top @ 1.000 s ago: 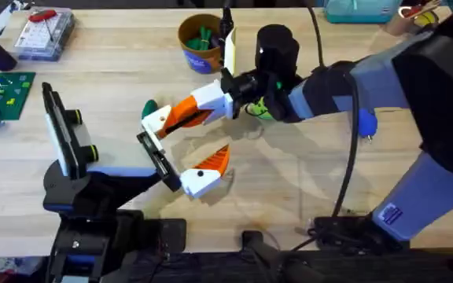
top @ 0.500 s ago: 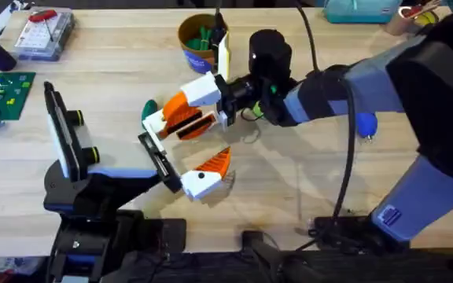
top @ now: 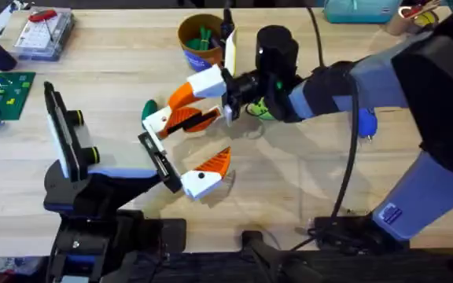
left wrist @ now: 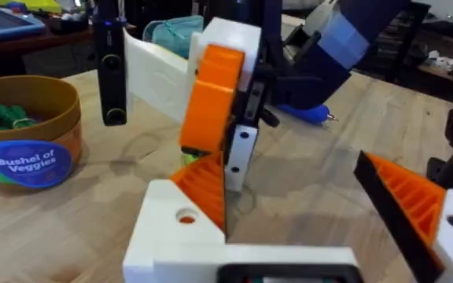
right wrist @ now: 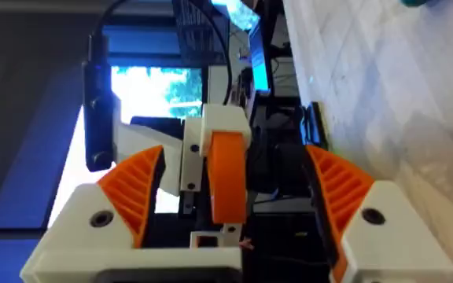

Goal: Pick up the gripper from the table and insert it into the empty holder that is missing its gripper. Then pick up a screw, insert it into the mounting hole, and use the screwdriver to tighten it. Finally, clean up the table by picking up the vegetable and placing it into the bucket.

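I am on the first step, fitting the gripper [top: 157, 118] into the holder [top: 157, 161]. My right pincer [top: 171, 110] reaches across the middle of the counter [top: 305, 196]. Its pads [right wrist: 132, 189] are spread wide, and the white-and-orange gripper stands in the gap between them, touching neither as far as I can see. Seen from above, the gripper's white base sits just beside the free end of the holder's black bar. The bar's other end carries its own fitted finger [top: 203, 177]. I cannot tell whether the base is fully home.

The left pincer [left wrist: 305, 228] is the holder end itself, and its two finger positions stand well apart.

The vegetable [top: 148, 108] lies on the table well below the gripper, too low to get nudged. The bucket [top: 199, 39] is farther back, and the screwdriver [top: 366, 122] lies beyond my forearm.

If the base is seated, I judge the next move to be a straight retreat that does not brush the gripper. After that I need a screw, and I cannot pick one out here.
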